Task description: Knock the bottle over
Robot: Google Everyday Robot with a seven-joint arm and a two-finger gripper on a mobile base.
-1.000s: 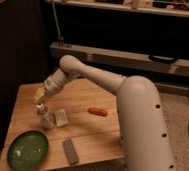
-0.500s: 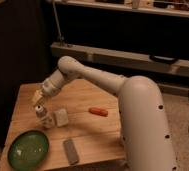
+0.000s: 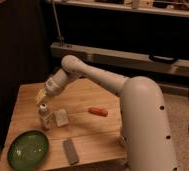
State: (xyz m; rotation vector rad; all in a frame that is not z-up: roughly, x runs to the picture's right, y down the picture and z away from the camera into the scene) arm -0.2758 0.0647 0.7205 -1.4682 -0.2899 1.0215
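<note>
The small clear bottle [image 3: 45,118] with a white cap stands upright near the left of the wooden table [image 3: 93,132]. My gripper [image 3: 41,97], with pale yellowish tips, hangs just above and slightly left of the bottle's cap, very close to it. I cannot tell whether it touches the cap. The white arm reaches down to it from the right.
A small white cup-like object [image 3: 61,118] stands right beside the bottle on its right. A red-orange object [image 3: 98,111] lies mid-table. A green bowl [image 3: 28,148] sits at the front left, and a grey bar [image 3: 70,151] lies near the front edge. Dark shelving stands behind.
The gripper has shifted slightly to the right, closer over the bottle's cap. The bottle was leaning left and now stands more upright.
</note>
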